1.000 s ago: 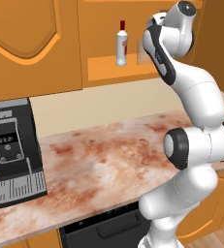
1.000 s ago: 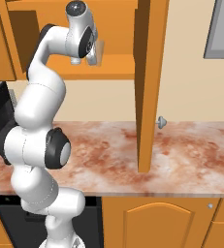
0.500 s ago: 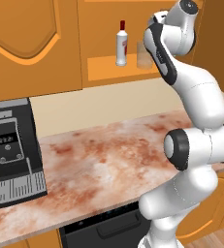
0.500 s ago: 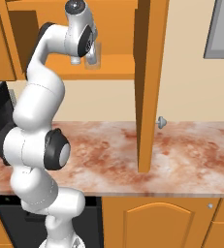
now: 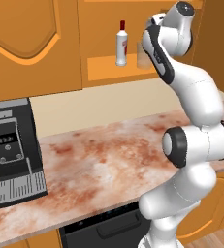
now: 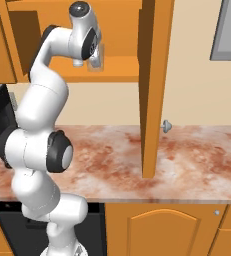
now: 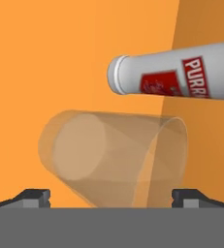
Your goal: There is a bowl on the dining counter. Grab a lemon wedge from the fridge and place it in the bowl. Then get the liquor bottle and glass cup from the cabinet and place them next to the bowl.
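Note:
A clear glass cup (image 7: 113, 157) stands on the open cabinet's shelf and appears sideways in the rolled hand view. My gripper (image 7: 111, 198) is open around it, with one fingertip (image 7: 33, 196) on each side of the cup and both apart from it. Just beyond the cup is the white liquor bottle (image 7: 181, 77) with a red label. From the left base view the bottle (image 5: 120, 43) is upright on the shelf, and the cup (image 5: 141, 54) is half hidden by my arm. My gripper (image 6: 94, 61) reaches into the cabinet at the cup (image 6: 99, 56).
The cabinet's open door (image 6: 154, 85) hangs edge-on right of my arm, above the marbled counter (image 5: 99, 160). A black coffee machine (image 5: 14, 150) stands at the counter's left end. The shelf (image 5: 101, 65) has room left of the bottle.
The hand has edged slightly further into the cabinet toward the glass cup. The bottle has not moved, but the cup has shifted toward the front of the shelf.

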{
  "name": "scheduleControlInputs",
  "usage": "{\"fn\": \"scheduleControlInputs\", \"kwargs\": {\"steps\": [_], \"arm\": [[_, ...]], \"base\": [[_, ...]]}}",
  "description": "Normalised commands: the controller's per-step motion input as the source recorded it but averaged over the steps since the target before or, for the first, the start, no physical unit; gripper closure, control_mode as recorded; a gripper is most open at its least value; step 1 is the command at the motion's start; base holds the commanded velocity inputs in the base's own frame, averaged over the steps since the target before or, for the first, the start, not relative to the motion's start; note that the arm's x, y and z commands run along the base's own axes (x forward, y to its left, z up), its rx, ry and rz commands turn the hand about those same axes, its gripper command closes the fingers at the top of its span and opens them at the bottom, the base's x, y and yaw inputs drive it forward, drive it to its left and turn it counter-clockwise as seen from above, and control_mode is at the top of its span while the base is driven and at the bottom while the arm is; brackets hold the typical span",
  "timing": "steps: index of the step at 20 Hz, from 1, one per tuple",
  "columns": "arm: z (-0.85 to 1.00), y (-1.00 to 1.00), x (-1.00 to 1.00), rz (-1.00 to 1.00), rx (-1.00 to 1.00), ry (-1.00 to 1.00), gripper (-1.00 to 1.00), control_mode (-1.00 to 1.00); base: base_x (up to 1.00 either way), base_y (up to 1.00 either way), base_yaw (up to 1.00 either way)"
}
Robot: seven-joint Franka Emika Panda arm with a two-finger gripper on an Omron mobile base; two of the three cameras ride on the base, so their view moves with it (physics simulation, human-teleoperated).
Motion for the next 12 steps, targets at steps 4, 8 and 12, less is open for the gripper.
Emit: {"fn": "scheduleControlInputs", "kwargs": {"steps": [4, 8, 12], "arm": [[-0.31, 0.00, 0.05, 0.00, 0.00, 0.02, -1.00, -1.00], [-0.40, 0.00, 0.00, 0.00, 0.00, 0.01, -1.00, -1.00], [-0.41, 0.00, 0.00, 0.02, 0.00, 0.00, -1.00, -1.00]], "base": [[0.00, 0.00, 0.00], [0.00, 0.00, 0.00], [0.00, 0.00, 0.00]]}}
